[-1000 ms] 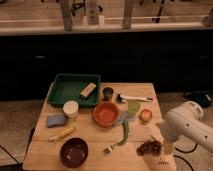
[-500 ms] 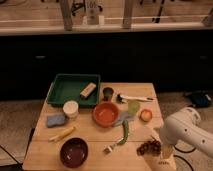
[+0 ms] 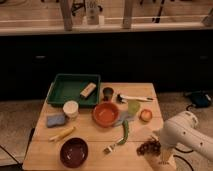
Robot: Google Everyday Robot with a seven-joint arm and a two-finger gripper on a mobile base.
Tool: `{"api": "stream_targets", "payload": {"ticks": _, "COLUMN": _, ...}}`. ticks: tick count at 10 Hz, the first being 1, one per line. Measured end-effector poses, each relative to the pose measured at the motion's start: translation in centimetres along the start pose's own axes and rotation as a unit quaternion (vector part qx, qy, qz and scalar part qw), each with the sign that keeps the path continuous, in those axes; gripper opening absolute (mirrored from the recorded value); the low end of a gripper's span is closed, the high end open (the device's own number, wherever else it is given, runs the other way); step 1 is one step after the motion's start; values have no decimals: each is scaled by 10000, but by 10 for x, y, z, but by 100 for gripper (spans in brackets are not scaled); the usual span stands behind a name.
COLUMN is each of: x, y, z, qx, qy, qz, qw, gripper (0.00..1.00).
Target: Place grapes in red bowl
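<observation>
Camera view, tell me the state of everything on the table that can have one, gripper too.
Gripper: open, low beside the grapes, at the table front right edge.
Grapes: lying on the table, not in a bowl.
Red bowl: upright, empty.
Maroon bowl: upright, looks empty.
Green tray: holds one tan block.

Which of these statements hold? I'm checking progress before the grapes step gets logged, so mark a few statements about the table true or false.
1. The grapes lie on the table at its front right, outside the red bowl. True.
2. The small orange fruit sits inside the red bowl. False: it sits on the table, right of the bowl.
3. The gripper is low beside the grapes, fingers open. True.
4. The green tray is empty. False: it holds a tan block.
</observation>
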Motion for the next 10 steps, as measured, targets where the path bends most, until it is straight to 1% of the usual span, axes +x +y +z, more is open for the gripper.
{"api": "stream_targets", "payload": {"ticks": 3, "x": 1, "y": 0, "z": 11, "qx": -30, "qy": -29, "qz": -23, "qw": 10000, "gripper": 80}}
{"api": "stream_targets", "payload": {"ticks": 10, "x": 0, "y": 0, "z": 24, "qx": -67, "qy": -88, "qz": -54, "qw": 9999, "gripper": 80}}
